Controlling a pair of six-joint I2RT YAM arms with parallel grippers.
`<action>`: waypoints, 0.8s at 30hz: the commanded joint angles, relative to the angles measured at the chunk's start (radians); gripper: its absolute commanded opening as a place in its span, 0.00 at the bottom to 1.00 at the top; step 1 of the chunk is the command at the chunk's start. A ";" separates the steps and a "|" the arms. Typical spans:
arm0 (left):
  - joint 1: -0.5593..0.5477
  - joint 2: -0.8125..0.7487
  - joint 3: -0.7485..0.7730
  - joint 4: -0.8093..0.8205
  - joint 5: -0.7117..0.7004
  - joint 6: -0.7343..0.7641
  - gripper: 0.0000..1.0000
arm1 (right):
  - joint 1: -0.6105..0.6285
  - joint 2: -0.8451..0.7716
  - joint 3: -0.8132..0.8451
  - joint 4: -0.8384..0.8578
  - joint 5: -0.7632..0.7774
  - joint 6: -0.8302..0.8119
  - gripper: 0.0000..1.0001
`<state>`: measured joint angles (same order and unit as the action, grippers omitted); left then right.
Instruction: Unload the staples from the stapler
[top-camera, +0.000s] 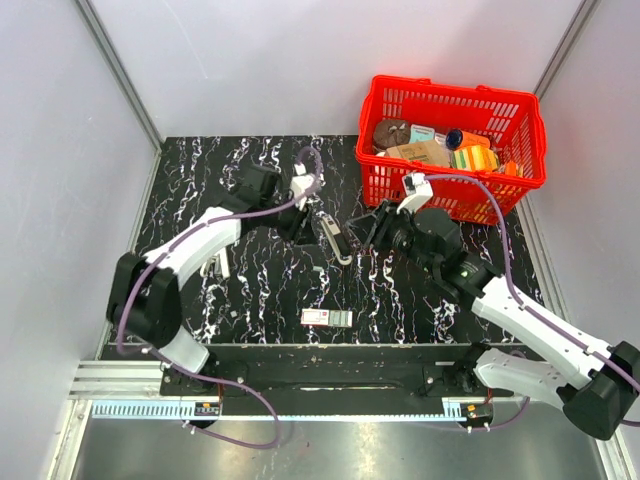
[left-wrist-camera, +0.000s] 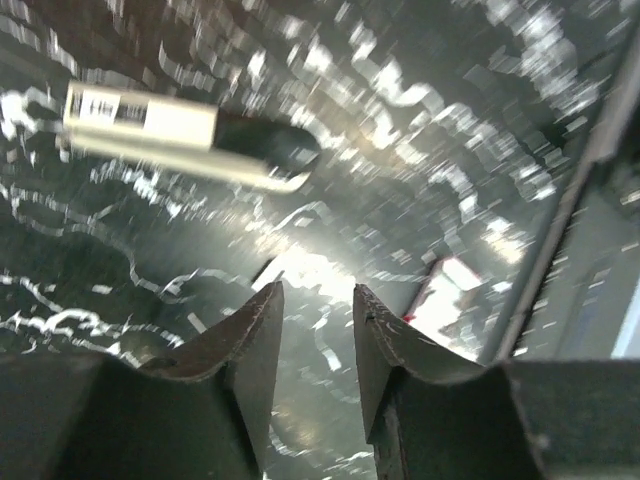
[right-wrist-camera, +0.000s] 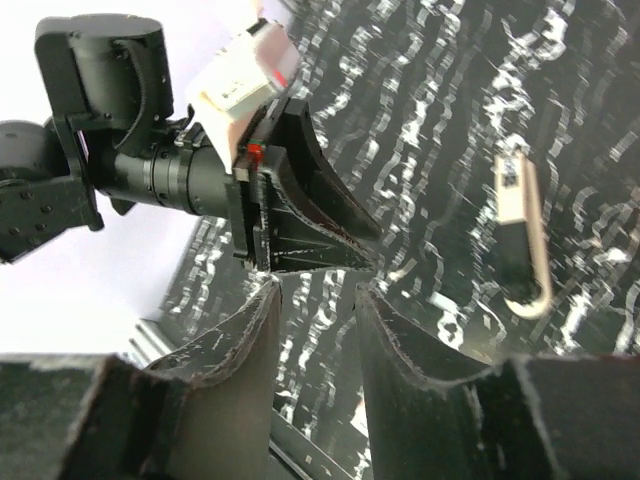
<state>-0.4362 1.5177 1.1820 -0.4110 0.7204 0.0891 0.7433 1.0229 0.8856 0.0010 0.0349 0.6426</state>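
On the left of the black marbled tabletop (top-camera: 200, 180), left gripper (top-camera: 300, 224) reaches in toward the middle, jaws parted a modest gap, nothing between them, touching nothing; wrist view is blurred but shows the same, left gripper (left-wrist-camera: 317, 300) empty and above the surface

Just right of it lies the stapler (top-camera: 335, 238), flat on the tabletop, between the two grippers and held by neither; in the left wrist view the stapler (left-wrist-camera: 190, 135) sits ahead of the fingertips, apart from them

Right of the stapler, right gripper (top-camera: 368, 228) points toward it, jaws also part open and empty; in the right wrist view right gripper (right-wrist-camera: 317, 300) has bare tabletop in the gap, stapler (right-wrist-camera: 525, 235) off to the side, well clear of the fingers (right-wrist-camera: 395, 340), left arm's gripper straight ahead

Nearer the arm bases, a small flat box (top-camera: 327, 318) lies alone, apart from the stapler

Far right corner, red basket (top-camera: 520, 120) on the tabletop, close behind the right gripper; inside are a brown round thing (top-camera: 390, 132), a cardboard pack (top-camera: 420, 152), an orange item (top-camera: 475, 157), others too small to tell
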 joint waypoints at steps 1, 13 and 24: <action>-0.050 0.122 0.034 -0.143 -0.209 0.294 0.40 | 0.002 -0.029 -0.053 -0.117 0.092 -0.037 0.42; -0.202 0.305 0.122 -0.187 -0.346 0.573 0.54 | -0.009 -0.043 -0.051 -0.162 0.131 -0.089 0.47; -0.246 0.378 0.107 -0.193 -0.447 0.699 0.57 | -0.022 -0.072 -0.024 -0.176 0.120 -0.104 0.48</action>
<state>-0.6582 1.8832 1.2793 -0.5968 0.3294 0.6971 0.7269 0.9787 0.8059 -0.2054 0.1425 0.5610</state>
